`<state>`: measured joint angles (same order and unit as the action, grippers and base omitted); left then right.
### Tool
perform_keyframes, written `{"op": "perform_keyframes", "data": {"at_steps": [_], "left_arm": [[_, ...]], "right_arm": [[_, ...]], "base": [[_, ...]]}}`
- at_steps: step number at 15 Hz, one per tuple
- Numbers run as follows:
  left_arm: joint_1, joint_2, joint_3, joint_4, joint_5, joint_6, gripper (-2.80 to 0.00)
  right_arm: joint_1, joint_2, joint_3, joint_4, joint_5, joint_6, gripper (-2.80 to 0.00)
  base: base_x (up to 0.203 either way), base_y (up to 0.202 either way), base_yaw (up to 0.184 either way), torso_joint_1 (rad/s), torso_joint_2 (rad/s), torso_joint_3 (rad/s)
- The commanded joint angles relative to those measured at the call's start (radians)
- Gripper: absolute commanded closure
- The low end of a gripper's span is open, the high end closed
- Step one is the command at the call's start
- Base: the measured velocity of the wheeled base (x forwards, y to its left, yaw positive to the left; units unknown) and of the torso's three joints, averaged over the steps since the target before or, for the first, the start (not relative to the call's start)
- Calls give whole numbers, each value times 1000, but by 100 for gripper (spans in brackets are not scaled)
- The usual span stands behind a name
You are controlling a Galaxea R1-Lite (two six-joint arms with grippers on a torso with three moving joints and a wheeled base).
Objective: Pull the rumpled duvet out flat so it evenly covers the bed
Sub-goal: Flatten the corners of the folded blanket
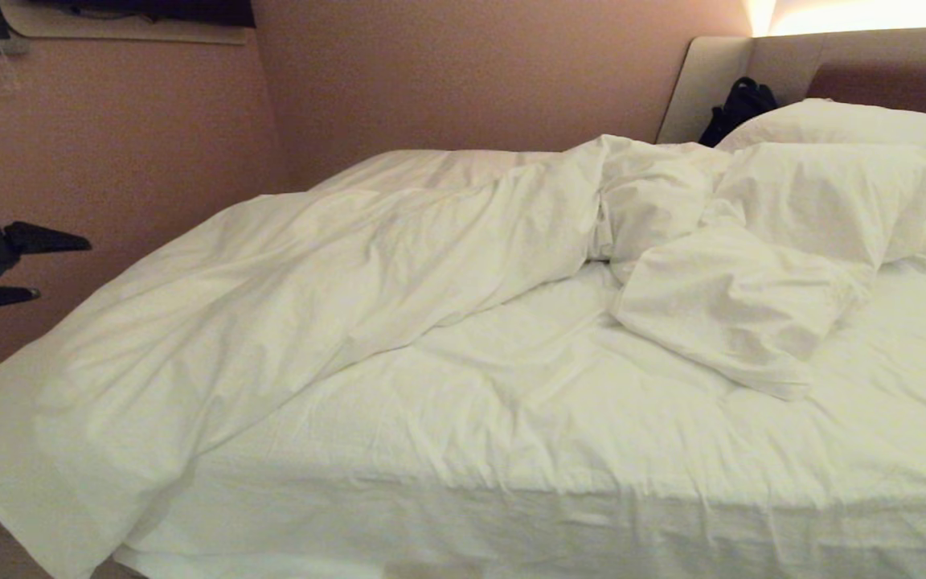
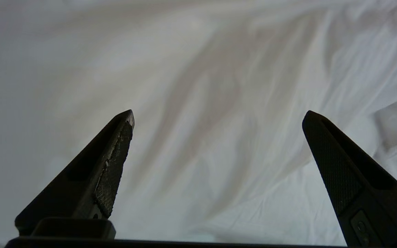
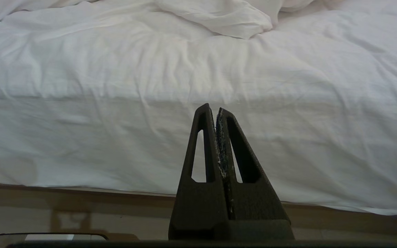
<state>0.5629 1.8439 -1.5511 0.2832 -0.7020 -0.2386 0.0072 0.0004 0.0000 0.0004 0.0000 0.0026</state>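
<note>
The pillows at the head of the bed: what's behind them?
Behind the pillows stands the padded headboard, with a black bag-like object propped against it beside them. The pillows cover the headboard's lower part, so whatever sits down there is hidden.

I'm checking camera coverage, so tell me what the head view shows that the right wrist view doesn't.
Only the head view shows the pillows, the headboard, a black bag, the wall and the open left claw at the picture's left edge. Only the right wrist view shows the shut right claw low before the bed's side, plus the floor. Both show the rumpled duvet.
</note>
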Motion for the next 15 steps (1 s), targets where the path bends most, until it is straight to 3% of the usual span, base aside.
{"op": "perform_keyframes", "data": {"at_steps": [1,4,8,9,15], "left_arm": [[-74,-6,9,27,84,9,-280],[-178,-11,89,29,236,68,-280],[-201,-32,121,25,239,79,-280],[-201,-32,123,27,237,79,0],[-252,-31,168,25,241,107,0]], "right_arm": [[0,0,0,0,0,1,0],[0,0,0,0,0,1,0],[0,0,0,0,0,1,0],[0,0,0,0,0,1,0],[0,0,0,0,0,1,0]], "base": [[0,0,0,0,0,0],[0,0,0,0,0,0],[0,0,0,0,0,0],[0,0,0,0,0,0],[0,0,0,0,0,0]]}}
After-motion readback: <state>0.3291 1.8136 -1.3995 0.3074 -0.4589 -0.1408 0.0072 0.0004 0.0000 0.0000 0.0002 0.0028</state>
